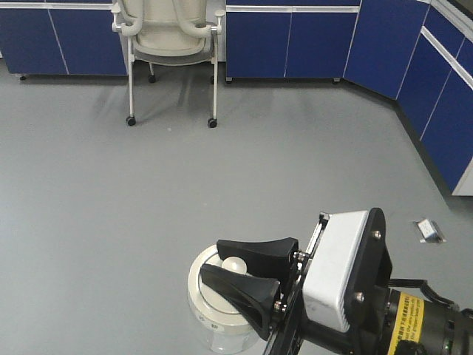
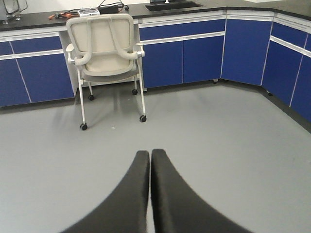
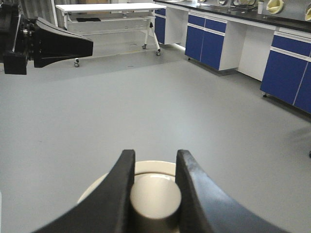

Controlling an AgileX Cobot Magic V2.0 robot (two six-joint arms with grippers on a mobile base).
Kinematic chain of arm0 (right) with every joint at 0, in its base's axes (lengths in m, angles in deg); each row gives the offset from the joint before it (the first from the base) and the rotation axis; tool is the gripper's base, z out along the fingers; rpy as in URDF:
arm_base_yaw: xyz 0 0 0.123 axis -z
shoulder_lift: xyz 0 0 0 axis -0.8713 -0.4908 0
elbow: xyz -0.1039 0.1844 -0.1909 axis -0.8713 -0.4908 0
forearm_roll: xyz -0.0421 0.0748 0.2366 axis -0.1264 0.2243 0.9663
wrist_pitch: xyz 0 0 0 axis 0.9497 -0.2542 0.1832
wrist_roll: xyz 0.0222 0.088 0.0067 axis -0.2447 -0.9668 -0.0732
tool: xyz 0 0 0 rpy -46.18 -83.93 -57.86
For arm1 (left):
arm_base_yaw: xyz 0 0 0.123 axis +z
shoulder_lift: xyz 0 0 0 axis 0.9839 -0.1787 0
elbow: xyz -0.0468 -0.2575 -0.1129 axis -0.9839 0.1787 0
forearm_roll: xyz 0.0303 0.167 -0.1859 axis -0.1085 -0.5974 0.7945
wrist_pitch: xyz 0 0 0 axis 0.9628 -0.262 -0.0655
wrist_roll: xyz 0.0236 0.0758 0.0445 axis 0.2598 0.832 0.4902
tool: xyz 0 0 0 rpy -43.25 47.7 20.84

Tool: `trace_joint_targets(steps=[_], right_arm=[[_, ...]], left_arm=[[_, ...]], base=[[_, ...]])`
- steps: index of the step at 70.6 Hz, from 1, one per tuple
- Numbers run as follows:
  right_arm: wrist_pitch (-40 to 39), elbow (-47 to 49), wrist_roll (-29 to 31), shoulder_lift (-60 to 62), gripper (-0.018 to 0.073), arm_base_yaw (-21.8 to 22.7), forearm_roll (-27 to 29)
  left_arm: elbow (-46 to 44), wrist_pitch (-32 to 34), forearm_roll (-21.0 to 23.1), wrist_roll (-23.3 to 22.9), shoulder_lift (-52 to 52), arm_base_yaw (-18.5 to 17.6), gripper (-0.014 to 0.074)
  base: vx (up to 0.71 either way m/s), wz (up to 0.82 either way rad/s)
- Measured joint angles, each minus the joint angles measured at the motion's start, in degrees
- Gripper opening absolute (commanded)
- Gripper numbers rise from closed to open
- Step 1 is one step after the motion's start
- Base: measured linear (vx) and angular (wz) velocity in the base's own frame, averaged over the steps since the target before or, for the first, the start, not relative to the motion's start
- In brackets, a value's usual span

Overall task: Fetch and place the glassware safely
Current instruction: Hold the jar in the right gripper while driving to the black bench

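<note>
Well this side of the chair [image 1: 171, 33], the glass jar [image 1: 219, 339] appears carried above the floor [image 1: 148, 192]: fetching seems done, placing remains. The right gripper [image 1: 216, 260] pinches its lid knob [image 1: 235, 263], and the left gripper [image 2: 150, 155] is pressed together, empty.

Right tool [image 1: 214, 259] clamps jar [image 1: 213, 325] lid knob [image 1: 235, 264]; chair [image 1: 168, 44], cabinets [image 1: 288, 44] behind.

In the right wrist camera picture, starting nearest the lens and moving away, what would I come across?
The right gripper, closed on the knobbed lid of the glass jar → grey floor → left gripper, in the air at the left → white wheeled table at the far end.
</note>
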Motion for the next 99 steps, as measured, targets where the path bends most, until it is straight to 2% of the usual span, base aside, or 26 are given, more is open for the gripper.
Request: trace_joint_targets(steps=[99], right_arm=[[0.1,0.0,0.0,0.0,-0.0003,0.0,0.0]], left_arm=[[0.0,0.0,0.0,0.0,0.0,0.0,-0.0007]], base=[[0.54,-0.01]])
